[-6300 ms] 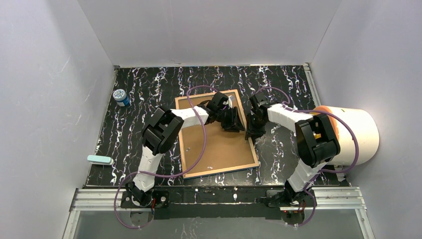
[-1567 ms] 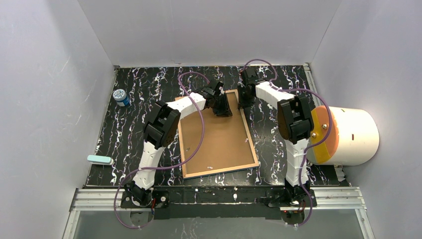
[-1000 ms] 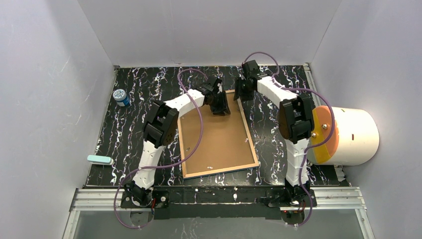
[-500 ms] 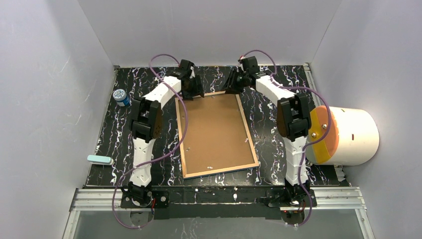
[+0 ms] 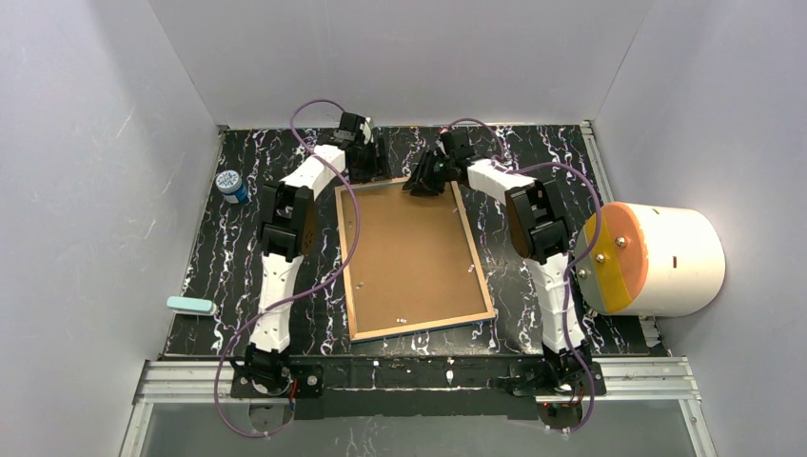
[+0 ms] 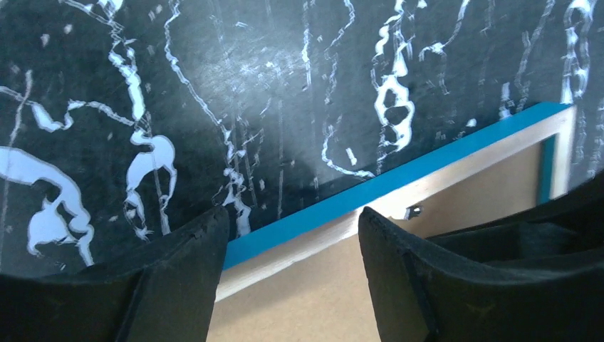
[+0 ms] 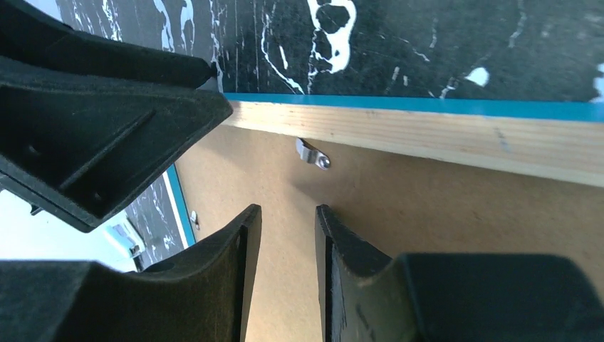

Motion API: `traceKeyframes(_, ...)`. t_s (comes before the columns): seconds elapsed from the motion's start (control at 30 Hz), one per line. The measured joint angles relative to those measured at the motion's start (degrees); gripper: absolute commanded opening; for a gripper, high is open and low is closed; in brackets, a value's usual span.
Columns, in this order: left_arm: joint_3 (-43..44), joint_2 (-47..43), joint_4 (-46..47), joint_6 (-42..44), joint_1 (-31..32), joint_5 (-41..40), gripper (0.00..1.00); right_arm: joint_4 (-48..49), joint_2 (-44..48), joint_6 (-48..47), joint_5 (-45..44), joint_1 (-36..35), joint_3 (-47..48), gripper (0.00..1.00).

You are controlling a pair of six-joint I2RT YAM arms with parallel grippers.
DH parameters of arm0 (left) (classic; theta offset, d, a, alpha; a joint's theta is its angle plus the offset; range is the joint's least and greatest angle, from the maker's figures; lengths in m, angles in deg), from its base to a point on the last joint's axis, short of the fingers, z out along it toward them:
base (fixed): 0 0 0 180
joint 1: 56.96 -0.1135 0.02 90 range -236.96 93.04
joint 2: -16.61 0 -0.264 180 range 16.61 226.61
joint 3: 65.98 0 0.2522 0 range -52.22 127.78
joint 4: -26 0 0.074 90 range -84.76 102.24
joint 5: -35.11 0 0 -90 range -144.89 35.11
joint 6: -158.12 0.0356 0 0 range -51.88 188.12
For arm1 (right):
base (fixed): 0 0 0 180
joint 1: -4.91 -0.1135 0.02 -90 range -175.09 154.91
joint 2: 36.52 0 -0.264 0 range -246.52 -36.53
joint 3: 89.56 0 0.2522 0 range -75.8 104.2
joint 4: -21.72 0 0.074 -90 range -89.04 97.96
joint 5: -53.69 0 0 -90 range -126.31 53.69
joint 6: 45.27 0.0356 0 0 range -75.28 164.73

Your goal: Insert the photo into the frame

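Face down mid-desk (image 5: 219, 257), the blue-rimmed frame (image 5: 423, 325) has open room on every side. Its brown backing board (image 5: 414, 257) covers the inside, and the photo is out of sight. At the far edge the left gripper (image 6: 292, 217) hovers spread wide, the right gripper (image 7: 287, 210) narrowly parted beside a metal clip (image 7: 312, 153).

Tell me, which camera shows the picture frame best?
The top external view: the frame lies back-up, nearly its whole outline visible. Both wrist views show only a stretch of its blue-and-wood rim and the brown backing board.
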State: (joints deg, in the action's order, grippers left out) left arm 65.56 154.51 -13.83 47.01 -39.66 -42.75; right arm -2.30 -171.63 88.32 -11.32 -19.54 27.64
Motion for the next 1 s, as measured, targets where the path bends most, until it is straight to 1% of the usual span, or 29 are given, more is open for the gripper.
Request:
traceKeyframes(0.07,0.17,1.42,2.01,0.50,-0.15,1.25,0.64,0.72,-0.37,0.22,-0.70,-0.66,0.44,0.42)
traceKeyframes(0.2,0.09,1.53,2.67,1.29,-0.61,3.04,0.58,1.92,-1.14,0.28,-2.84,-1.79,1.55,0.42)
traceKeyframes(0.4,-0.83,1.55,3.43,2.80,-0.63,3.43,0.51,2.75,-1.75,0.00,-7.08,-2.71,2.78,0.40)
traceKeyframes(0.6,-1.53,1.53,4.55,3.17,-0.70,3.76,0.49,2.95,-2.03,0.11,-10.54,-3.17,3.34,0.40)
traceKeyframes(1.0,-2.43,1.51,6.34,2.86,-0.76,3.39,0.44,1.46,-1.99,-0.76,-20.46,-5.55,4.98,0.40)
